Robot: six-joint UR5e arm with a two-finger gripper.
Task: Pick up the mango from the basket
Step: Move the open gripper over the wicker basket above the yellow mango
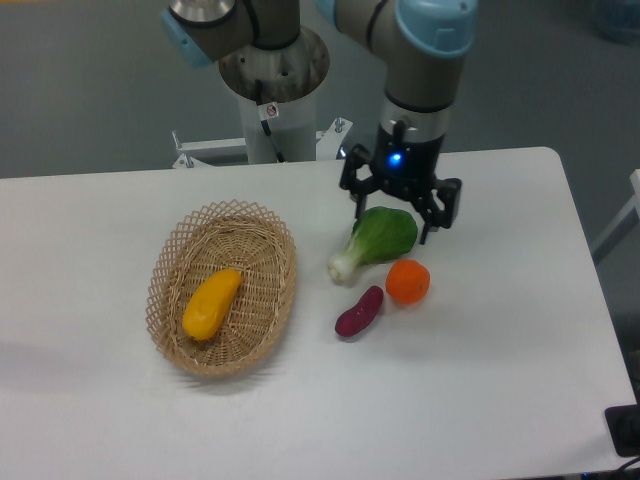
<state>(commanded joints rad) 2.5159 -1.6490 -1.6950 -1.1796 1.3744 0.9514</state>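
The yellow-orange mango (211, 303) lies in the tan wicker basket (270, 238) on the left half of the white table. My gripper (397, 221) hangs open above the table, over the green vegetable and well to the right of the basket. Nothing sits between its fingers. Its two black fingertips (428, 234) point down on either side of the vegetable's leafy top.
A green bok choy (376, 240), a round orange (407, 281) and a small purple sweet potato (359, 311) lie in a cluster right of the basket. The robot's base column (272, 95) stands behind the table's far edge.
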